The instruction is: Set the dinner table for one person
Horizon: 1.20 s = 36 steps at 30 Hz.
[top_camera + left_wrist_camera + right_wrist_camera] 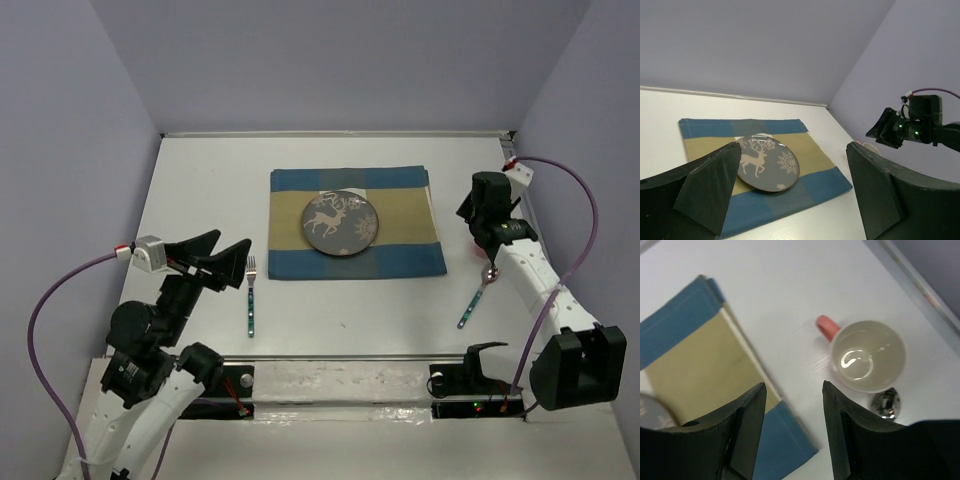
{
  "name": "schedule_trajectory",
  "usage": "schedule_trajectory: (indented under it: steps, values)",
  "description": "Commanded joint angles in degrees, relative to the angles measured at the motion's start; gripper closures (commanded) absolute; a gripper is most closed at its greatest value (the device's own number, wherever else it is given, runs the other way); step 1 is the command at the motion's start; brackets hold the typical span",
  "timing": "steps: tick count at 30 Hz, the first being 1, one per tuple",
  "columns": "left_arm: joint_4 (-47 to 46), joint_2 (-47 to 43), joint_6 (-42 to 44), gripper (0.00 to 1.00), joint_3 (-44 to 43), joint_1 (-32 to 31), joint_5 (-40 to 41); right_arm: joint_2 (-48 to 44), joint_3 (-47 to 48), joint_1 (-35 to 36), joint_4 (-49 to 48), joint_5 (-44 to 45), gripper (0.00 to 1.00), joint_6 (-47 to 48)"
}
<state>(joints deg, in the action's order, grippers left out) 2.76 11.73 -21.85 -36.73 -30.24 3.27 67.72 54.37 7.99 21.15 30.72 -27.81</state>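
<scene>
White surface, spread from arm bases to far wall. At centre back, checked mat under a deer plate. Left of mat, fork; right, spoon, bowl just beside mug. Left hand raised near fork, fingers wide apart, empty. Right hand above mat corner and mug, fingers half apart, empty.

The white-shelled left arm and white-shelled right arm are showing chunky black joint housings; a thin purple cable is looping off the left wrist, another purple cable off the right, with matte black wedge-shaped fingers ending each and small green lights glowing on the right wrist
</scene>
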Motion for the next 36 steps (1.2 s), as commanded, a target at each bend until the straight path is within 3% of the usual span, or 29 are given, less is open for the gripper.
schedule_trajectory:
  steps: [1, 15, 21, 26, 32, 36]
  values:
    - [-1.4, -1.6, 1.3, 0.02, -0.5, -2.1, 0.0, 2.0, 0.7, -5.7, 3.6, 2.4, 0.48, 2.1]
    - [-1.0, -2.7, 1.6, 0.03, -0.6, -3.1, 0.5, 12.4, 2.1, -9.7, 0.0, -4.0, 0.53, 5.4]
    - [-1.1, -2.2, 1.5, 0.03, -0.6, -3.1, 0.7, 14.1, 2.8, -9.7, -1.0, -3.9, 0.74, 5.4]
    - [-1.1, -2.1, 1.5, 0.03, -0.6, -3.0, 0.8, 13.8, 3.3, -9.7, -1.3, -1.5, 1.0, 6.8]
    - [-1.3, -1.4, 1.5, 0.04, -0.6, -3.0, 0.6, 7.5, 6.1, -9.7, -2.1, -1.2, 1.0, 9.5]
    - [-1.3, -0.7, 1.5, 0.04, -0.5, -2.9, 0.5, 7.7, 11.8, -4.0, -3.4, -5.4, 1.0, 13.7]
